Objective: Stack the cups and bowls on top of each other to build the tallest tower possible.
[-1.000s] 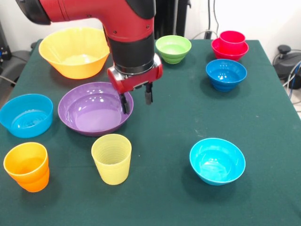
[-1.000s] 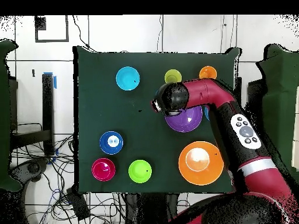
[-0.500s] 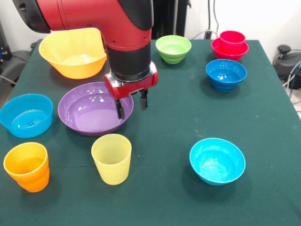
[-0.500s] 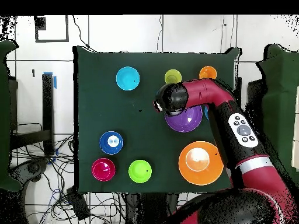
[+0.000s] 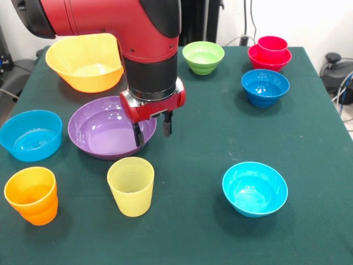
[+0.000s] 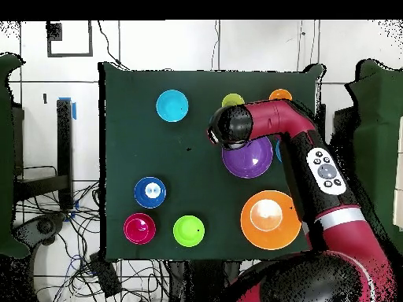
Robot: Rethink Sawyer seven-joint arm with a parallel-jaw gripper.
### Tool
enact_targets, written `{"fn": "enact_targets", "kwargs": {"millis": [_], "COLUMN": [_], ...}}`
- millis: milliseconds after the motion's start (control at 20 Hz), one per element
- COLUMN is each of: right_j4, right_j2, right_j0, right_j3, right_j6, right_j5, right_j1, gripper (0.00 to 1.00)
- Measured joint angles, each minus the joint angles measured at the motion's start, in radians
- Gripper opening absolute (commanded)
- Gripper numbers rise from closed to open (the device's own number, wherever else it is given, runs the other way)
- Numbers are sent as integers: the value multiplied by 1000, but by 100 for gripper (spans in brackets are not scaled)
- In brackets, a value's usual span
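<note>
My gripper (image 5: 151, 130) hangs open and empty over the right rim of the wide purple bowl (image 5: 102, 132), one finger inside the rim and one outside. The pale yellow ribbed cup (image 5: 130, 185) stands just in front of it, and the orange cup (image 5: 31, 194) is at the near left. At the far right, the red cup (image 5: 272, 43) sits nested in the red bowl (image 5: 268, 61). In the overhead view the arm's wrist (image 6: 224, 126) covers the gripper and part of the yellow cup (image 6: 231, 100), beside the purple bowl (image 6: 250, 160).
The large yellow-orange bowl (image 5: 85, 62) and the lime green bowl (image 5: 203, 57) stand at the far side. A dark blue bowl (image 5: 265, 86) is on the right, a cyan bowl (image 5: 255, 188) near right, and a light blue bowl (image 5: 30, 134) at the left edge.
The gripper has come forward and slightly down along the purple bowl's right rim, toward the yellow cup. It stays open. No cup or bowl has moved.
</note>
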Motion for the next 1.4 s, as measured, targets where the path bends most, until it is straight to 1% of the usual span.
{"fn": "enact_targets", "kwargs": {"millis": [250,600,850,1200,1400], "right_j4": [-1,-2,-2,-1,3], "right_j2": [-1,-3,-11,-28,-28], "right_j0": [8,3,3,2,-3], "right_j3": [-22,-24,-24,-16,4], "right_j6": [0,0,0,0,0], "right_j5": [0,0,0,0,0], "right_j1": [14,43,50,35,3], "gripper": [100,100,100,100,100]}}
